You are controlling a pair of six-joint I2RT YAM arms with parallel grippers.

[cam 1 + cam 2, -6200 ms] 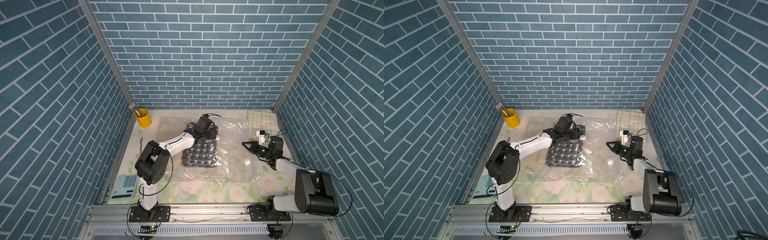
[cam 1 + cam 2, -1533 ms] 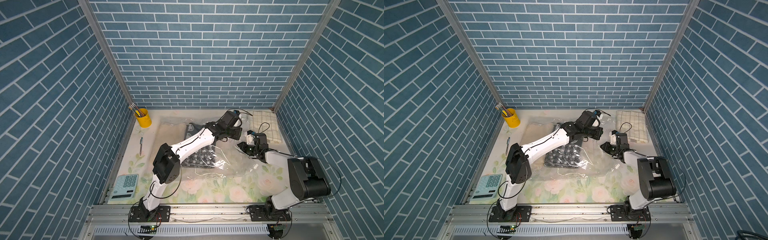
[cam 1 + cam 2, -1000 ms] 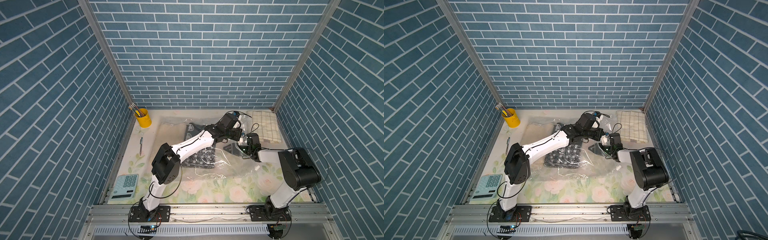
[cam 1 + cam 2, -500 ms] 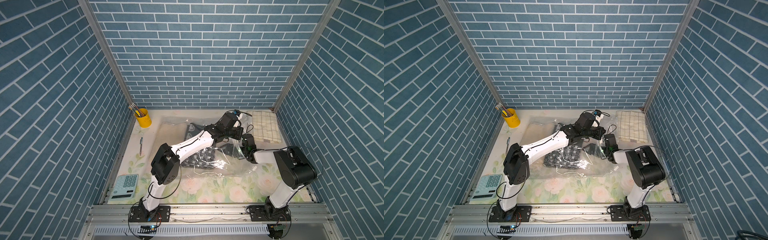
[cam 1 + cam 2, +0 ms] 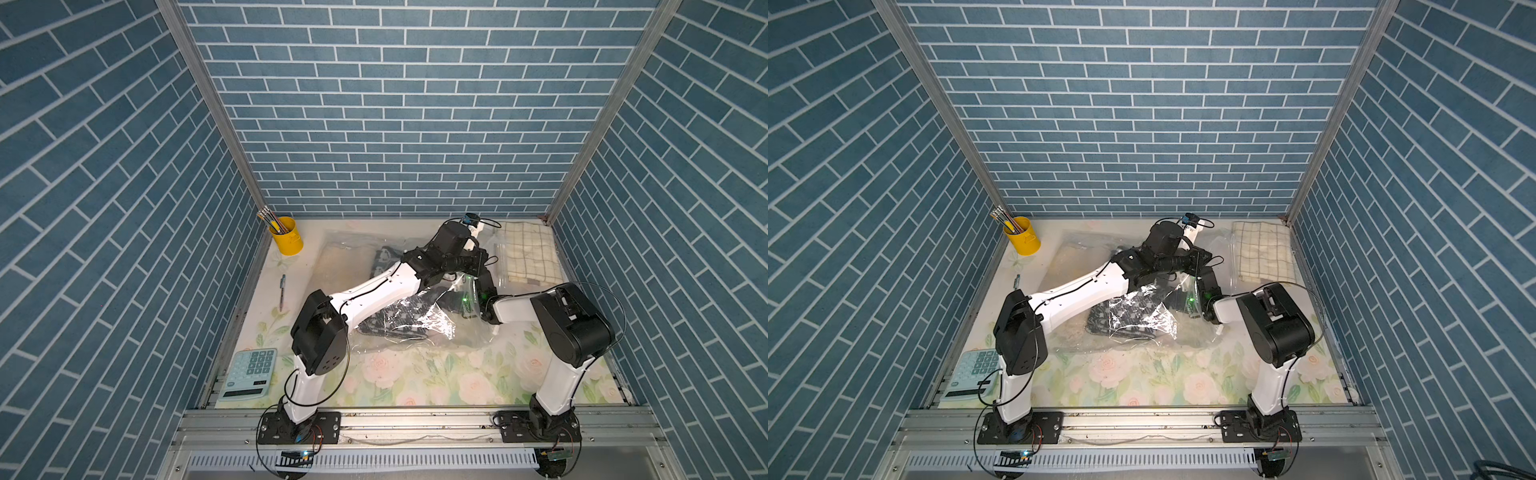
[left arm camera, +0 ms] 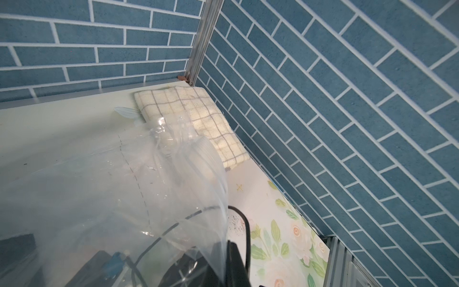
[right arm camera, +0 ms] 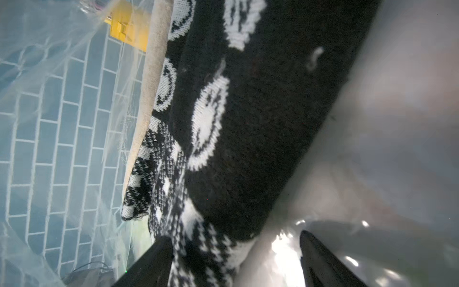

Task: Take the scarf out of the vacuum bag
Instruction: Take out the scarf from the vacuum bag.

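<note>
The vacuum bag (image 5: 432, 328) (image 5: 1144, 322) lies crinkled mid-table, its right-hand edge raised. My left gripper (image 5: 478, 261) (image 6: 227, 244) reaches across from the left and is shut on that raised plastic (image 6: 149, 179). The black-and-white knitted scarf (image 5: 384, 323) (image 5: 1100, 320) (image 7: 248, 124) lies inside the bag. My right gripper (image 5: 462, 300) (image 5: 1185, 300) (image 7: 233, 248) is inside the bag's mouth, open, with its fingers (image 7: 159, 261) spread at the scarf's near end. The scarf's patterned end lies against one finger.
A checked cloth (image 5: 528, 253) (image 6: 198, 119) lies in the back right corner. A yellow cup (image 5: 286, 237) of pencils stands back left, with a pen (image 5: 282, 286) and a calculator (image 5: 251, 374) along the left edge. A beige cloth (image 5: 345, 257) lies beside the scarf.
My right gripper has moved left into the bag's mouth up to the scarf and has opened its jaws. The left gripper has closed on the raised plastic edge.
</note>
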